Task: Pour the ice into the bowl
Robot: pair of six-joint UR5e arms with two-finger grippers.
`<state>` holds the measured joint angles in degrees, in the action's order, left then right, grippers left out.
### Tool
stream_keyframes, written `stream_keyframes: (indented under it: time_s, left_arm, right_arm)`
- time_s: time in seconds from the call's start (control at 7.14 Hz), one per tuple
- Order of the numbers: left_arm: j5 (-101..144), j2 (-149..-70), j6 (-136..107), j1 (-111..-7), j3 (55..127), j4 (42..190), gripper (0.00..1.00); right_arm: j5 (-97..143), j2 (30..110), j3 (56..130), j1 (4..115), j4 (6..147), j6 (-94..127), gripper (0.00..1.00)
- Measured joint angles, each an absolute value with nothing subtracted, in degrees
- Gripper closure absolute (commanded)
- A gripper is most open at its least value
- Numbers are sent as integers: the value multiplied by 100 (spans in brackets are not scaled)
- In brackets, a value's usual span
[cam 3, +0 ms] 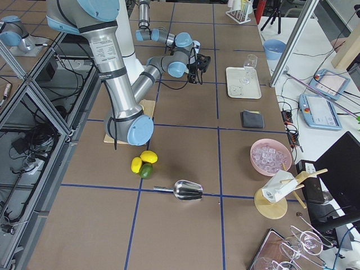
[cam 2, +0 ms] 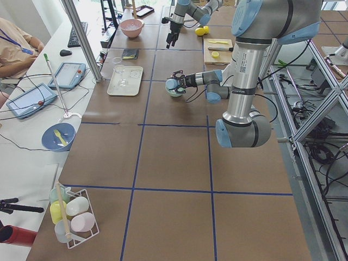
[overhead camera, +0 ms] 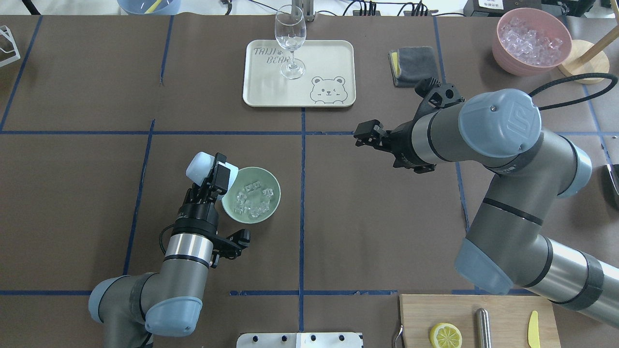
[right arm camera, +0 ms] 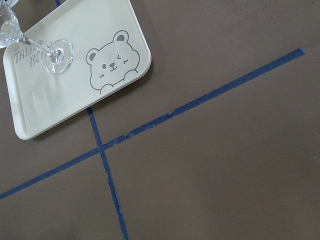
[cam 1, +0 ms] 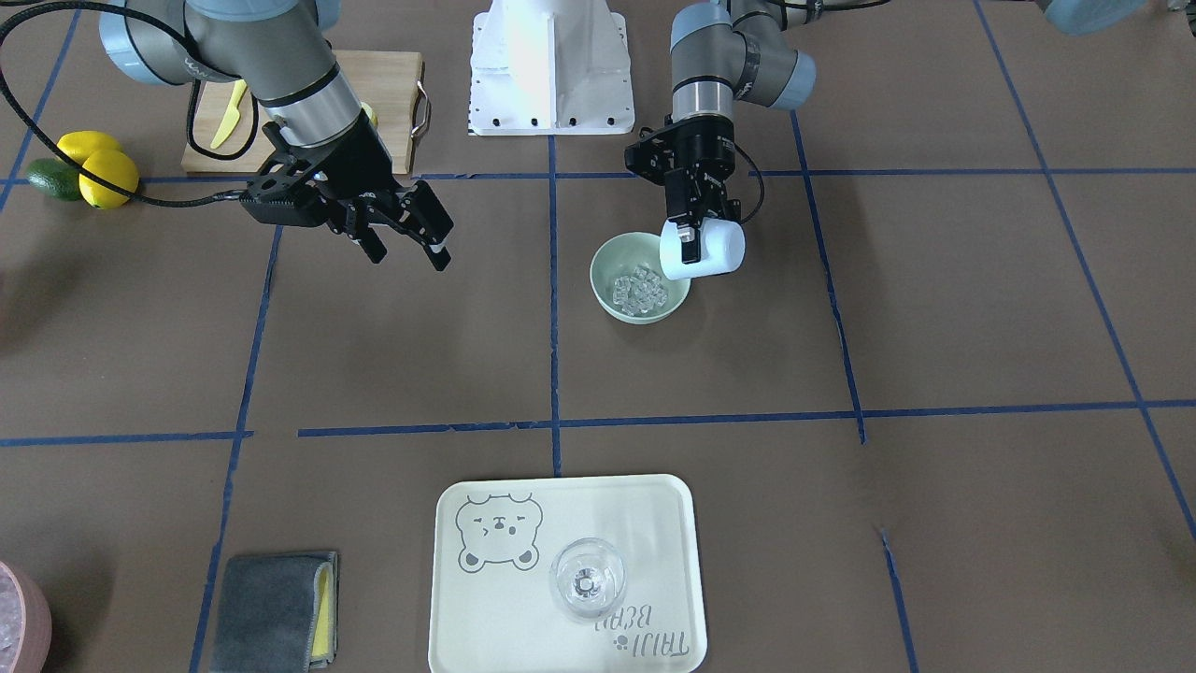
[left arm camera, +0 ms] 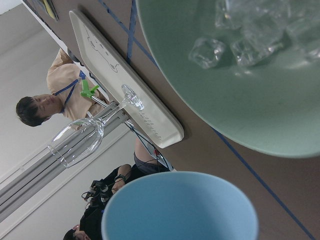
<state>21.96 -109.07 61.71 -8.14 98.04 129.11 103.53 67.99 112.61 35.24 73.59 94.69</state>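
We note the left jaws clamp the light blue cup (overhead camera: 205, 168), tipped sideways with its mouth at the bowl (overhead camera: 250, 221) rim so the contents drop inside. The ice (overhead camera: 251, 202) lies in the bowl; we judge the pour done. Farther out, the right jaws hang spread, empty, out of the way. The wrist view cuts off the cup's depth, so leftover cubes are unconfirmed.

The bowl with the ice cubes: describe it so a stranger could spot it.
From the cream bear tray, come toward the robot's left side. The bowl sits at the mouth of the tipped light blue cup held by the left gripper. It is mint green with clear ice cubes inside, unlike the pink bowl.
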Motion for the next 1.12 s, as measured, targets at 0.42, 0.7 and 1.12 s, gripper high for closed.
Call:
stream_keyframes:
  time_s: [0.42,0.7,1.12]
  left_arm:
    - [2197,-10781,4733,-826,10135,12964,100]
    - [2254,-10343,3291,-856,10179,12962,100]
    - [2934,-9039,-40,-1010,10617,12957,100]
  right_arm:
    - [10348,6806,11267,3521,7357,9454,0]
    - [10304,6798,11268,3515,7353,9436,0]
    - [10218,6755,11275,3501,7356,9425,0]
